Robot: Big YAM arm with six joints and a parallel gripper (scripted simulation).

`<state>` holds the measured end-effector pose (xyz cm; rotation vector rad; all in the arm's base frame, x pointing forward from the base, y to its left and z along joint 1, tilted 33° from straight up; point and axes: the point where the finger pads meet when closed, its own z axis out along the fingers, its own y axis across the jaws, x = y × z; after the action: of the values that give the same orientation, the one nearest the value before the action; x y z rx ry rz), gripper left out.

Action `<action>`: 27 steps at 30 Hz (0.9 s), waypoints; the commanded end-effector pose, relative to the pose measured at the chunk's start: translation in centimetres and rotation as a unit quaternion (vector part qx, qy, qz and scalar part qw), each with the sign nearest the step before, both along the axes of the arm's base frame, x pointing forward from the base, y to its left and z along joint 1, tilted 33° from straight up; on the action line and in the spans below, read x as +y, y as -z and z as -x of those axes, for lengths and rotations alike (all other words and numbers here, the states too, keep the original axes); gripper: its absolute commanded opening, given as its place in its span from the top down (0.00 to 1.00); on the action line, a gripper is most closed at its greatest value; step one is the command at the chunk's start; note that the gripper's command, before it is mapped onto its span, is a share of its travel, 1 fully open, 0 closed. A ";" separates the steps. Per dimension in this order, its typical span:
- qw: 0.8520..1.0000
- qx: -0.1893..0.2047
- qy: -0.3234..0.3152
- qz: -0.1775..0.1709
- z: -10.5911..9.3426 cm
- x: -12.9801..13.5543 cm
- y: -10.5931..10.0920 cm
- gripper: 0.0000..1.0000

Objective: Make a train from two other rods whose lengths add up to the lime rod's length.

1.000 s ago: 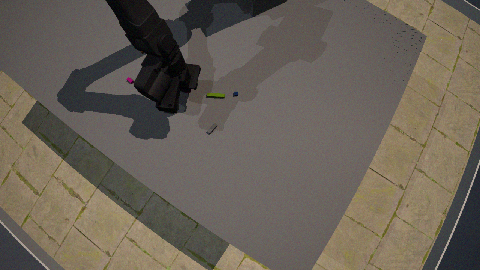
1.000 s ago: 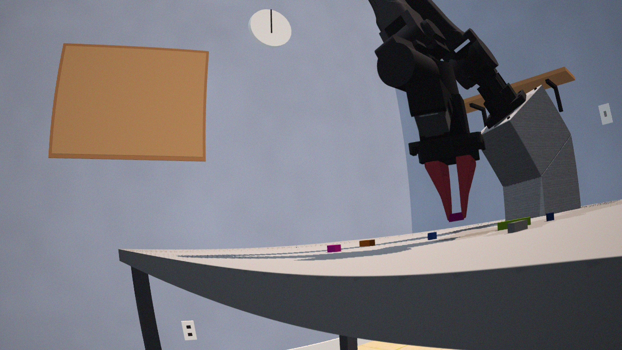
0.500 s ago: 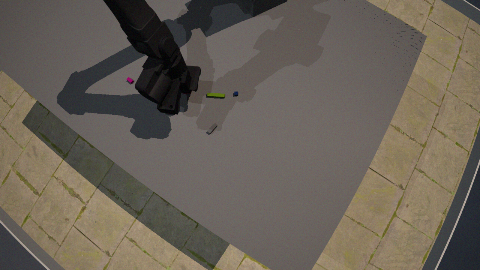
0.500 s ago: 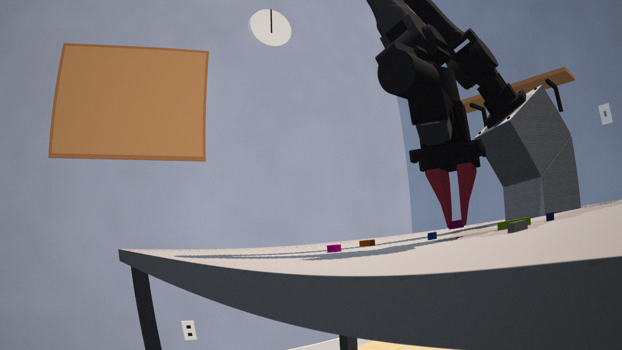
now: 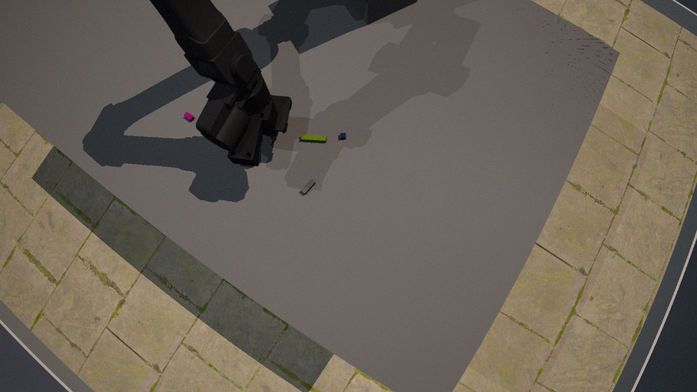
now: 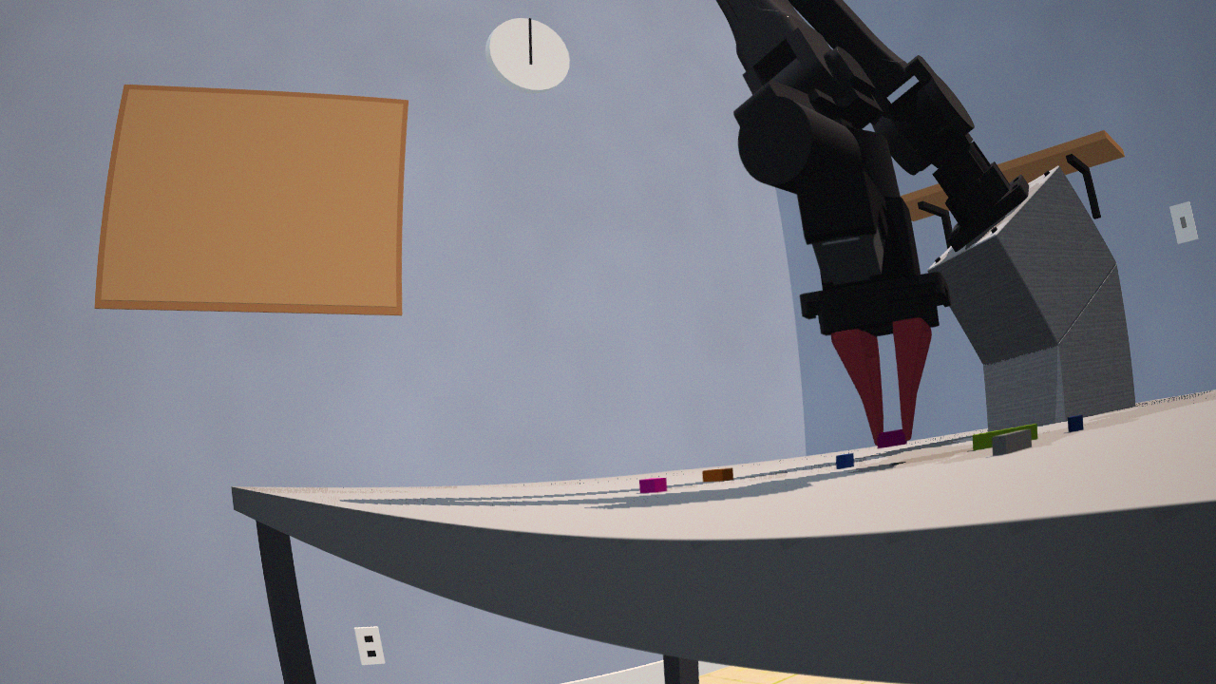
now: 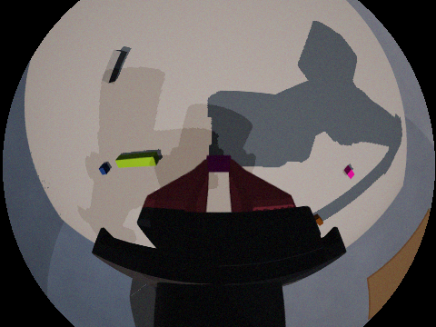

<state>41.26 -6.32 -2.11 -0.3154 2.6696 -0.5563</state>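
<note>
Between the tips of the gripper (image 5: 258,139) (image 6: 892,431) (image 7: 219,164), the magenta rod (image 6: 891,439) (image 7: 218,163) is grasped; the grey (image 5: 307,187) (image 6: 1012,442) (image 7: 113,67) lies ahead-left in the wrist view. Best set magenta down level, lined up lengthwise with its partner, then release straight.
</note>
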 end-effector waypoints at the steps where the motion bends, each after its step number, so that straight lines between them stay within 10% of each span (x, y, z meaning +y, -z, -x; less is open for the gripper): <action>1: 1.000 -0.011 -0.002 0.001 -0.6 -0.2 -0.7 0.86; 27: 1.000 -0.009 -0.006 0.002 -0.7 0.1 -0.7 0.86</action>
<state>41.26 -6.32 -2.11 -0.3175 2.6695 -0.5568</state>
